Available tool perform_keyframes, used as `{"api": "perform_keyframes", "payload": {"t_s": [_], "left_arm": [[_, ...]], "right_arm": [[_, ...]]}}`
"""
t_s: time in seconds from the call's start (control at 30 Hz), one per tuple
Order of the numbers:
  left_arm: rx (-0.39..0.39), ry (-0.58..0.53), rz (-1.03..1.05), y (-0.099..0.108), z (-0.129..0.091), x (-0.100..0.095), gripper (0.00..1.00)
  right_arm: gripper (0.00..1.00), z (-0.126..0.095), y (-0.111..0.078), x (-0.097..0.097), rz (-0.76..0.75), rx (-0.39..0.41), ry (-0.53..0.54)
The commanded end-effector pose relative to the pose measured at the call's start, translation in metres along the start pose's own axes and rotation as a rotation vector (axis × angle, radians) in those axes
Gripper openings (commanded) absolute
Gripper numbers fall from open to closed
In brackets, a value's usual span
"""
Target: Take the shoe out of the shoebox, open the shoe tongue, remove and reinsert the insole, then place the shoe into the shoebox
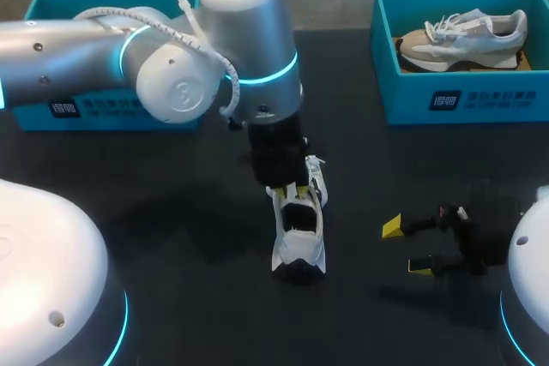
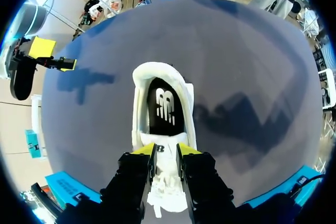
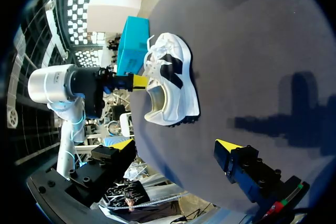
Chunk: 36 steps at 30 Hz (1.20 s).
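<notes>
Two yellow tips of the left gripper [image 2: 165, 150] stand close together, one on each side of the tongue [image 2: 167, 174], and pinch it between them. The tongue is drawn up and away from the mouth of the white shoe [image 3: 173, 85]. Ahead of the fingers the mouth gapes, and the black insole [image 2: 164, 106] with its white mark lies flat inside. The laces bunch loosely under the gripper.

The shoe stands on its sole about the middle of the dark table [image 1: 171, 212]. Its heel points toward the robot's side and its toe lies under the left arm's wrist. The left arm comes in from the left, and its thick silver body crosses in front of the left shoebox [image 1: 51, 113], a teal box at the table's far left. That arm hides what lies in the box.

The right gripper [image 1: 407, 248] hangs low over the table to the right of the shoe, apart from it. Its fingers are spread wide and hold nothing; they point toward the shoe's side.

At the far right of the table sits the right shoebox [image 1: 463, 100], also teal. A second shoe [image 1: 459, 36], beige and white, lies on its side within it.
</notes>
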<state>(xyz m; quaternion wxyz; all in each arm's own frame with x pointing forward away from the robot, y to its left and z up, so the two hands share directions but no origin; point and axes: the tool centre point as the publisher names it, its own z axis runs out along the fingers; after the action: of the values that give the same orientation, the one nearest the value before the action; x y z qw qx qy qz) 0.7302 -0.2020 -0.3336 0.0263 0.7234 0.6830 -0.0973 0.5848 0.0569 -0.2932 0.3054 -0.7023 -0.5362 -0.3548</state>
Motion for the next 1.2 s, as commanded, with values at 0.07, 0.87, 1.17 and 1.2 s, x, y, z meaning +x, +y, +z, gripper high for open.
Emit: {"api": "perform_keyframes", "payload": {"t_s": [0.07, 0.87, 1.17, 1.2], "left_arm": [[0.004, 0.005, -0.010, 0.005, 0.005, -0.002, 0.25], [-0.144, 0.099, -0.191, -0.001, -0.080, 0.016, 1.00], [-0.144, 0.099, -0.191, -0.001, -0.080, 0.016, 1.00], [-0.144, 0.099, -0.191, -0.001, -0.080, 0.016, 1.00]], "right_arm": [[1.00, -0.001, -0.002, 0.001, 0.000, -0.003, -0.002], [1.00, -0.001, -0.002, 0.001, 0.000, -0.003, -0.002], [1.00, -0.001, -0.002, 0.001, 0.000, -0.003, -0.002], [1.00, -0.001, -0.002, 0.001, 0.000, -0.003, -0.002]]}}
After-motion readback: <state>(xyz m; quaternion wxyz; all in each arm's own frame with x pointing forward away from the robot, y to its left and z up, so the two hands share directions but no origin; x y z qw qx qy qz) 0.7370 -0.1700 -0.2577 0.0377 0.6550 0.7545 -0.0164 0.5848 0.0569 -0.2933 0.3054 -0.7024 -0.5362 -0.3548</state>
